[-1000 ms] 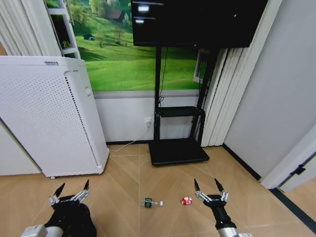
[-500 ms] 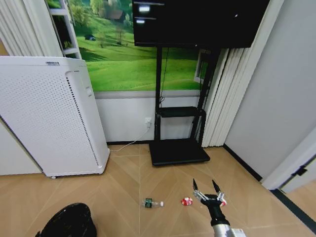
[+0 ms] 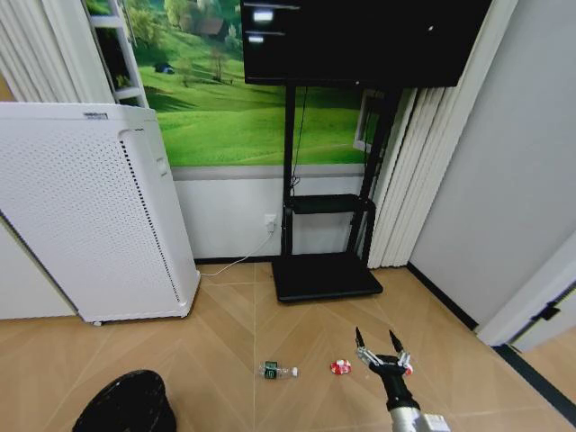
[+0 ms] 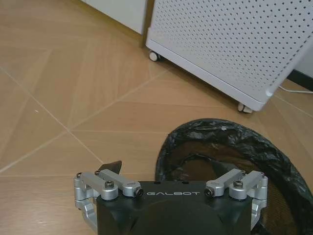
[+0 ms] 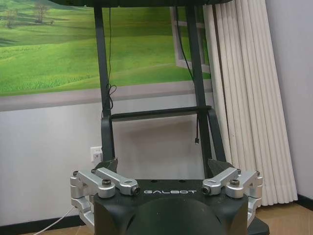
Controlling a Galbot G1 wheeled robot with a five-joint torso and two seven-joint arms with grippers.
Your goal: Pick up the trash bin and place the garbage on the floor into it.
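Observation:
The trash bin (image 3: pixel 126 405), a black round basket lined with a black bag, stands on the floor at the head view's lower left. In the left wrist view my left gripper (image 4: pixel 166 169) hangs open at the trash bin (image 4: pixel 230 156) rim, with one fingertip (image 4: pixel 112 165) outside the rim. The garbage lies mid-floor: a clear bottle with a green label (image 3: pixel 277 370) and a red-and-white wrapper (image 3: pixel 339 366). My right gripper (image 3: pixel 378 346) is open with nothing in it, fingers pointing forward, just right of the wrapper. A red speck (image 3: pixel 407 366) shows beside it.
A tall white perforated air purifier (image 3: pixel 90 216) on wheels stands just behind the bin, also close in the left wrist view (image 4: pixel 230 44). A black TV stand (image 3: pixel 324 274) with a cable is against the back wall. White curtains and a wall close off the right.
My left gripper, open above the bin a second ago, has dropped out of the head view. The right gripper has sunk slightly and is still open.

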